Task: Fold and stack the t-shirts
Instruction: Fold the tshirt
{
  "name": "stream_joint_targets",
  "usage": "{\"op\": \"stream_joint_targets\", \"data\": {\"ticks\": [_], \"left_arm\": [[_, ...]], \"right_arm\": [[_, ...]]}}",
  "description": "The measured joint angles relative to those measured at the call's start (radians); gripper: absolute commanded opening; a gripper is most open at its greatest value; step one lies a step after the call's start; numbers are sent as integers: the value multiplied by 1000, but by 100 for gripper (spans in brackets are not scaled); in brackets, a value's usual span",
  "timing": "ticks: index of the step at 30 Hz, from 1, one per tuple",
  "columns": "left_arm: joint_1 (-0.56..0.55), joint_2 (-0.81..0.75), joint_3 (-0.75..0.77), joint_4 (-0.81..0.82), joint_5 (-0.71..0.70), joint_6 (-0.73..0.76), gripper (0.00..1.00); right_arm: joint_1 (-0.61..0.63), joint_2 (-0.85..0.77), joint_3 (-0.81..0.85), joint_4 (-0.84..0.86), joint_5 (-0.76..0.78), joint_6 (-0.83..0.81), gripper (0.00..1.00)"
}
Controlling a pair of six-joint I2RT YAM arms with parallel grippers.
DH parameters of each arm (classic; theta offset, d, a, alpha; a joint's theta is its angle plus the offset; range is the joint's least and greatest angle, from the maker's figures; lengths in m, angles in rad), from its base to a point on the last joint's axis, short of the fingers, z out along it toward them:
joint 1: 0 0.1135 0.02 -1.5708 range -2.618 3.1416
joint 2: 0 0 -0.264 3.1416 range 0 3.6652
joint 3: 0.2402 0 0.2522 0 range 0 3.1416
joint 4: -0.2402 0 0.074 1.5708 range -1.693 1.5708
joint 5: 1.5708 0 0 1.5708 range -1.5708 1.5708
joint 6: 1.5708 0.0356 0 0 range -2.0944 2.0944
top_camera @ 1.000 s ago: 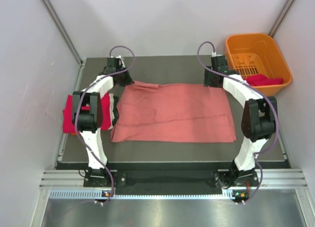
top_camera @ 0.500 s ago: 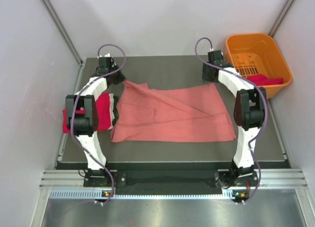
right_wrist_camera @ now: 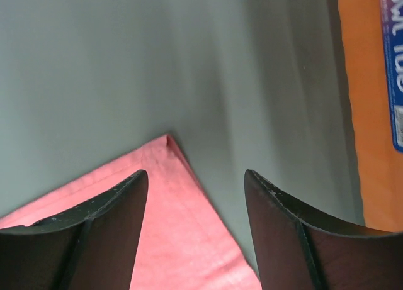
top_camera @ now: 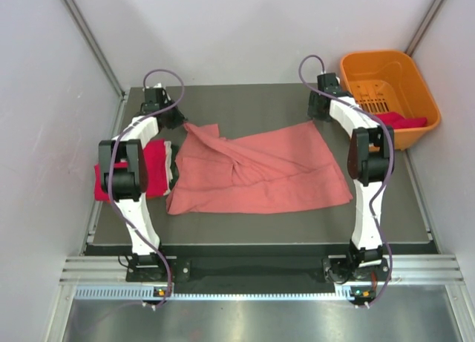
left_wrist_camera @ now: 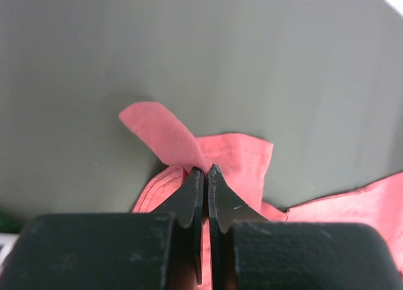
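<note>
A large salmon-pink t-shirt lies spread and rumpled on the dark table. My left gripper is shut on the shirt's far left corner; in the left wrist view cloth bulges out of the closed fingertips. My right gripper is open and empty just above the far right corner. In the right wrist view that corner lies between the spread fingers. A folded magenta-red t-shirt lies at the left edge, partly hidden by the left arm.
An orange plastic basket stands at the far right, with magenta-red cloth lying inside near its near rim. Its wall shows at the right of the right wrist view. Grey walls enclose the table on three sides.
Both grippers have moved farther back. The salmon-pink shirt, flat before, now has diagonal folds across its middle and its far left corner is drawn up.
</note>
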Motion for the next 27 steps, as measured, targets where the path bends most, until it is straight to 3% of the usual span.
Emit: {"op": "stream_joint_targets", "data": {"ticks": [13,18,20,21,22,27], "left_arm": [[-7,39,11,0,46,0,0],[-11,40,13,0,48,0,0],[-13,45,23,-1,48,0,0],[-13,47,26,0,48,0,0],[-14,47,28,0,48,0,0],[-38,56,55,-6,40,3,0]], "right_arm": [[-2,80,60,-23,-72,0,54],[-1,122,98,-28,-108,-1,36],[-1,131,114,-30,-113,-4,19],[-1,134,118,-30,-112,-2,4],[-1,135,119,-33,-107,-2,0],[-3,134,121,-45,-3,18,0]]}}
